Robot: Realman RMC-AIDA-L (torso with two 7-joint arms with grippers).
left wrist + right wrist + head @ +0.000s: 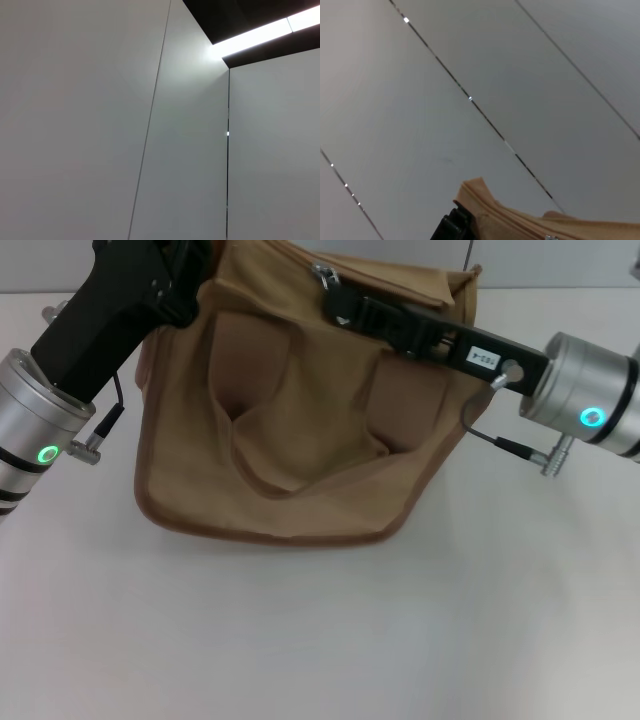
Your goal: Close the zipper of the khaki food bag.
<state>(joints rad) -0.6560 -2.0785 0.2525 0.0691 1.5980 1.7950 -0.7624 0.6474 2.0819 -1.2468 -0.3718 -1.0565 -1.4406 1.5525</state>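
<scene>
White table (320, 640) bears khaki food bag (300, 450), both grippers atop

White table (330, 640) seen from the head camera, its surface pale, smooth and matte. Directly on it stands the khaki food bag (290, 430), a boxy tan canvas tote whose darker brown edge piping meets the tabletop along the near base. The bag sits toward the far side of the table, slightly left of centre, with bare surface in front and on both sides. Its far edge is probably also on the table, though cropped.
</scene>
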